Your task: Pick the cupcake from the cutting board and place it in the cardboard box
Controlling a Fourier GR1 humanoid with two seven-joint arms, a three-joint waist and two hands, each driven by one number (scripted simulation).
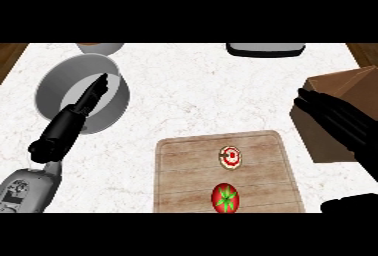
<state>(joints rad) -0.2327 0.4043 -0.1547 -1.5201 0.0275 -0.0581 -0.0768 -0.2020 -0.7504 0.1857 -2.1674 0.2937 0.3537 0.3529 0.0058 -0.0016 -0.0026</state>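
By the cardboard box (345, 84), right robot hand (336, 118), fingers straight and wide (cupcake (229, 157) on the cutting board (184, 172)).

Cupcake (230, 157) behind tomato (225, 198) on cutting board (184, 170); cardboard box (347, 82) right

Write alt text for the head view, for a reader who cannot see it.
A cupcake sits on a wooden cutting board, with a red and green item nearer the robot. The right hand, fingers straight, shows in front of the cardboard box at the right edge; the left hand stretches over a grey bowl at upper left.
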